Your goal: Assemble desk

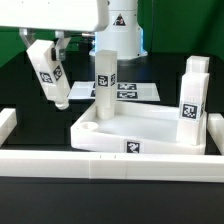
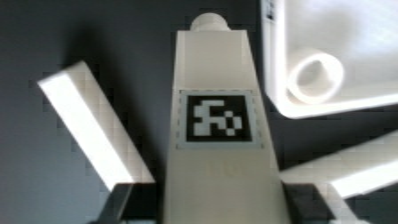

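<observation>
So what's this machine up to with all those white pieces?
It is putting a small desk together. The gripper holds one white leg tilted in the air, to the exterior view's left of the tray-like desk top. Three legs already stand upright at the top's corners. The held leg is not yet fitted.

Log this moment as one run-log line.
gripper: shut on desk leg, tilted, off table | desk top: three legs upright at corners | socket: empty

The hand (image 1: 52,62) holds a tilted leg (image 1: 48,75) (tagged) beside the desk top (image 1: 150,128).
</observation>
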